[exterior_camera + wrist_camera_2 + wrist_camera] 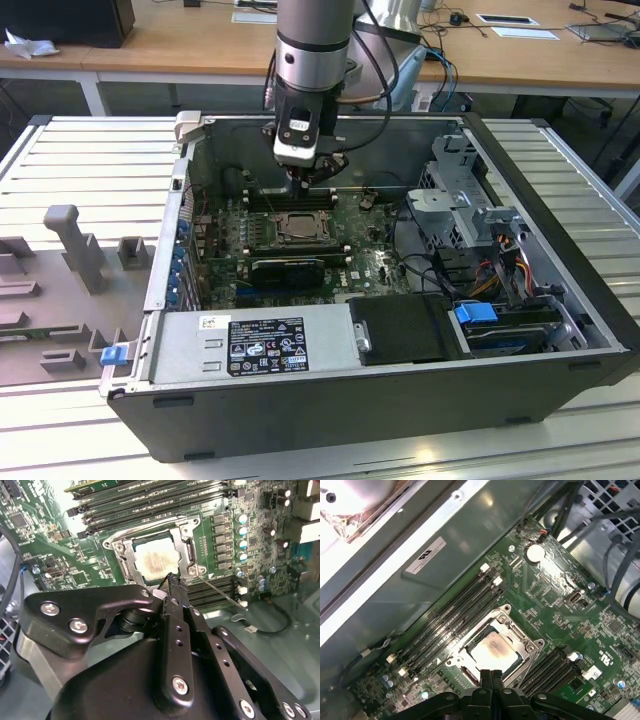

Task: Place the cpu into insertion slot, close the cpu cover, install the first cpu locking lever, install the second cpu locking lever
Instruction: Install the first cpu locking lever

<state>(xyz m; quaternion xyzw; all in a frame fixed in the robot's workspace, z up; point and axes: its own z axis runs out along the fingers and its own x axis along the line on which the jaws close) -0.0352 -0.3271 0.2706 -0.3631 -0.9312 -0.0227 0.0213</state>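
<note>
Gripper [490, 674] clenched on nothing, tips hovering just above one edge of the cpu cover [519, 632], which lies flat around the seated cpu [492, 647].

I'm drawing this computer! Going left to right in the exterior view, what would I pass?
You'd pass a grey upright plastic block, silver-grey square cpu, black square panel, blue plastic drive handle.

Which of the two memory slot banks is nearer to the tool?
The bank between the cpu and the case wall; the other bank lies across the cpu.
</note>
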